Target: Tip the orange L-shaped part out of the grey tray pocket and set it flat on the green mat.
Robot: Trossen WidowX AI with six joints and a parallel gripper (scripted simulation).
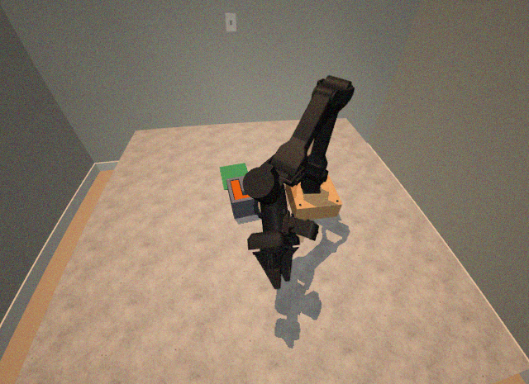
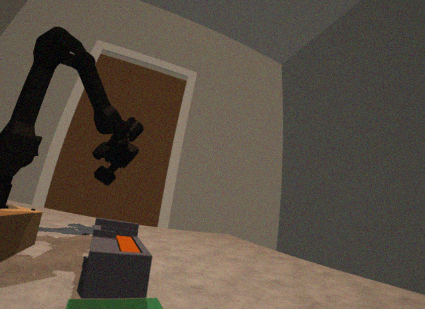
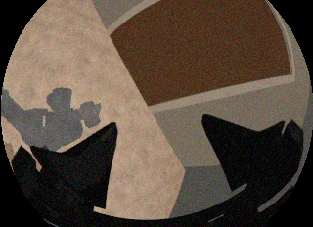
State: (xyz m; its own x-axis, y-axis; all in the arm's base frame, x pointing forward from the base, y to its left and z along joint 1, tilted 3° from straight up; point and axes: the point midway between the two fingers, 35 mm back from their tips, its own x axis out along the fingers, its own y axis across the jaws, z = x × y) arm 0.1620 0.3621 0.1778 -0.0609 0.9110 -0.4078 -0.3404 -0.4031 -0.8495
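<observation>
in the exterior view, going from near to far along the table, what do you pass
green mat → grey tray with the orange part flush in its top → brown door on the back wall. The open gripper hangs high above, holding nothing.

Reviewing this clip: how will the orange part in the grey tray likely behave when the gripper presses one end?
The orange part looks like a flat, hard-edged slab, so probably stiff. It sits flush in the grey tray, offering no side grip, so it should tip rather than slide. The gripper hangs open, well above it.
</observation>
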